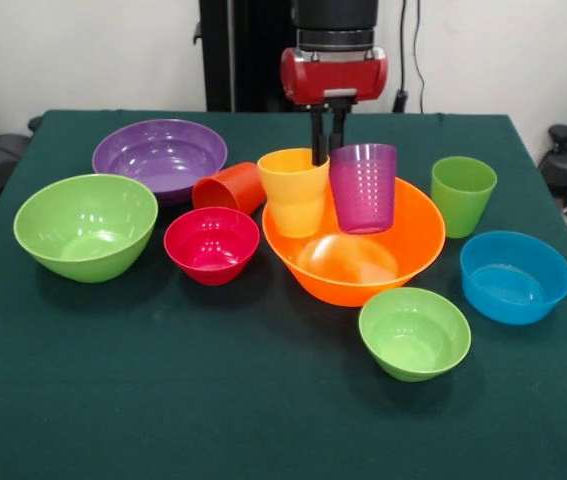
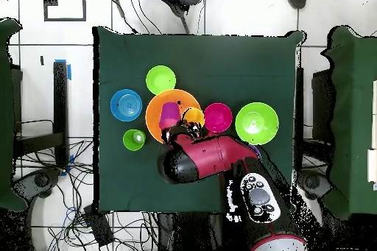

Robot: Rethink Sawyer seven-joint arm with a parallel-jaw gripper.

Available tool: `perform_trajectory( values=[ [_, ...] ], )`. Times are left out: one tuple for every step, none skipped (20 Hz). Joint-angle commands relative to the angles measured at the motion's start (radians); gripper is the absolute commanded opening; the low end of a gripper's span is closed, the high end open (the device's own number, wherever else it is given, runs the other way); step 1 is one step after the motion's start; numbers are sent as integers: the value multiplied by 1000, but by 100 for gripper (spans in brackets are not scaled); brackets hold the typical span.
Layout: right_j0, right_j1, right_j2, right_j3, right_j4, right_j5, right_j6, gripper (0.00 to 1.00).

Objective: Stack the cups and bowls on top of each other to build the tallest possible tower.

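- The gripper (image 1: 327, 150) hangs over the big orange bowl (image 1: 353, 262), its two fingers close together, holding two cups.
- The yellow cup (image 1: 294, 190) and purple cup (image 1: 363, 186) hang from it over that bowl, one each side of the gripper.

The big orange bowl (image 1: 353, 262) is under the held yellow cup (image 1: 293, 190) and purple cup (image 1: 363, 187). The red cup (image 1: 229, 188) lies on its side by the purple bowl (image 1: 160, 156). The green cup (image 1: 462, 194) stands upright. The large green bowl (image 1: 85, 225), pink-red bowl (image 1: 211, 244), small green bowl (image 1: 414, 332) and blue bowl (image 1: 515, 276) sit apart.
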State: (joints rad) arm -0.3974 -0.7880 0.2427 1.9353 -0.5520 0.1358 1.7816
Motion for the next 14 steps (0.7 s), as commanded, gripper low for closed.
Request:
perform_trajectory(
  values=[
    [30, 47, -48, -72, 18, -42, 143, 0],
    [31, 52, -52, -75, 19, -47, 141, 0],
    [38, 67, -64, -82, 15, -52, 138, 0],
    [42, 77, -71, -88, 14, -51, 134, 0],
    [52, 98, -87, -99, 10, -64, 137, 0],
    [59, 112, -96, -105, 10, -76, 139, 0],
    [65, 126, -104, -112, 10, -87, 141, 0],
    [67, 134, -107, -114, 11, -90, 141, 0],
    [70, 140, -109, -116, 13, -94, 140, 0],
    [72, 146, -112, -118, 14, -98, 140, 0],
    [83, 157, -125, -119, 14, -112, 145, 0],
    [90, 165, -132, -121, 18, -121, 149, 0],
    [96, 174, -140, -123, 21, -131, 153, 0],
    [102, 179, -146, -126, 26, -137, 156, 0]
  ],
)
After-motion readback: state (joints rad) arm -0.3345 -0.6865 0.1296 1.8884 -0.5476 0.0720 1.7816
